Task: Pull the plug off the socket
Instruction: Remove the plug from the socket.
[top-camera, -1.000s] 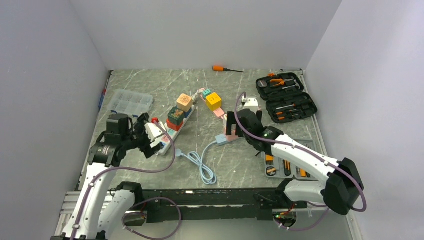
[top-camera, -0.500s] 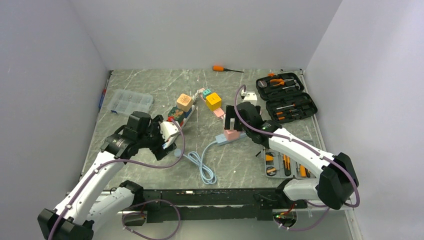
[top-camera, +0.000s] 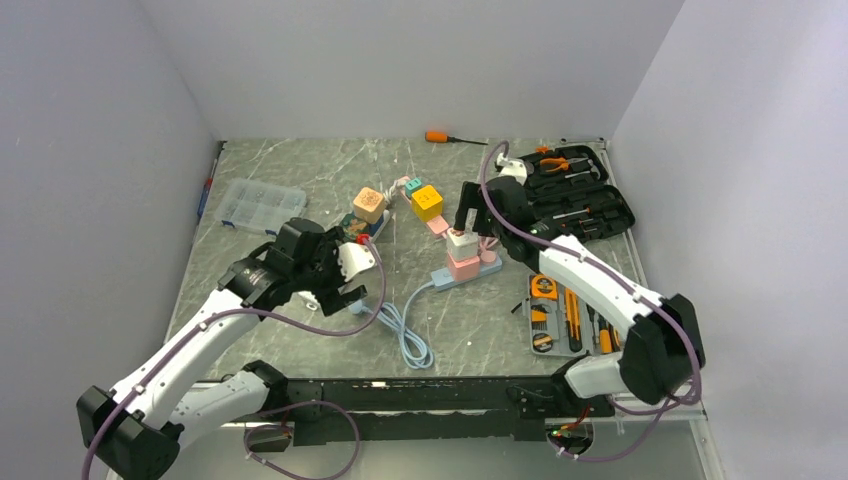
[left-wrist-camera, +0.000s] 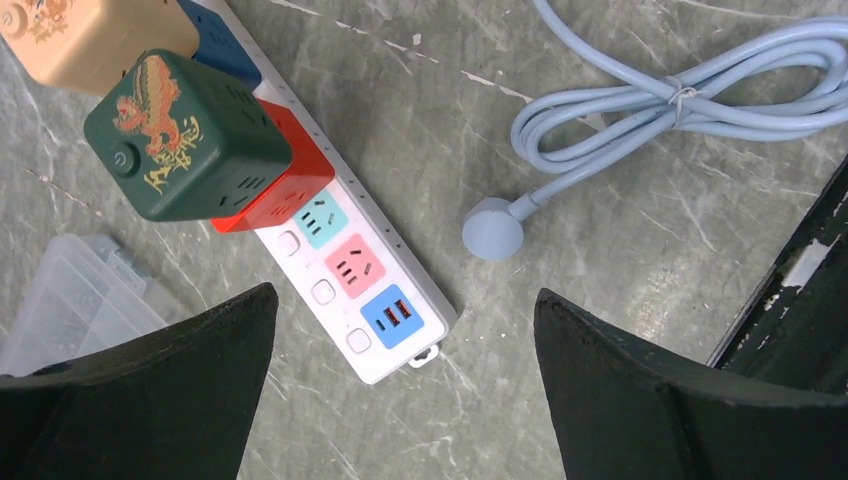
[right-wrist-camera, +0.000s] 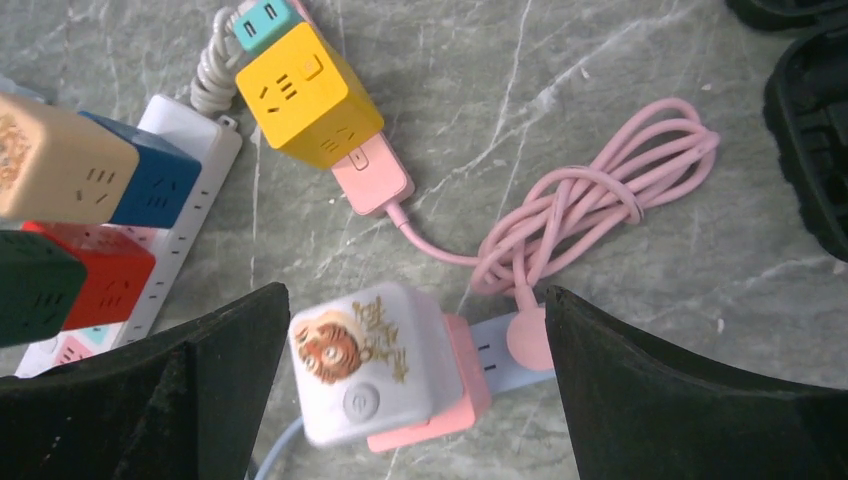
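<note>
Cable (top-camera: 405, 335) in pale blue lies coiled nearest the arm bases, and its round plug rests loose on the table. Just beyond it the left gripper (left-wrist-camera: 405, 300) hangs with its jaws spread wide and nothing in them, above the free end of a white power strip (left-wrist-camera: 325, 295). A green cube (left-wrist-camera: 185, 135) printed with a gold dragon-like figure sits on top of a red cube on that strip. The gold characters under the figure are too small to read. Further in, the right gripper (right-wrist-camera: 417, 293) is also fully open and empty. It straddles the white cube plug (right-wrist-camera: 365, 365), which I take to be the plug meant. That plug stands on a pink cube (right-wrist-camera: 450, 400) seated in a light-blue strip (right-wrist-camera: 500, 350). It lies directly below the right gripper, a little toward its left finger, so the right arm is clearly the nearer one. The stack stands upright, so the pull should go straight up along that axis, with the fingers closing from either side. The white cube's top shows a tiger face, ornate script I cannot make out, and a power symbol. Beyond are a yellow cube (right-wrist-camera: 305, 95), a pink cable (right-wrist-camera: 590, 200), an open tool case (top-camera: 573, 195) and an orange screwdriver (top-camera: 450, 138).
</note>
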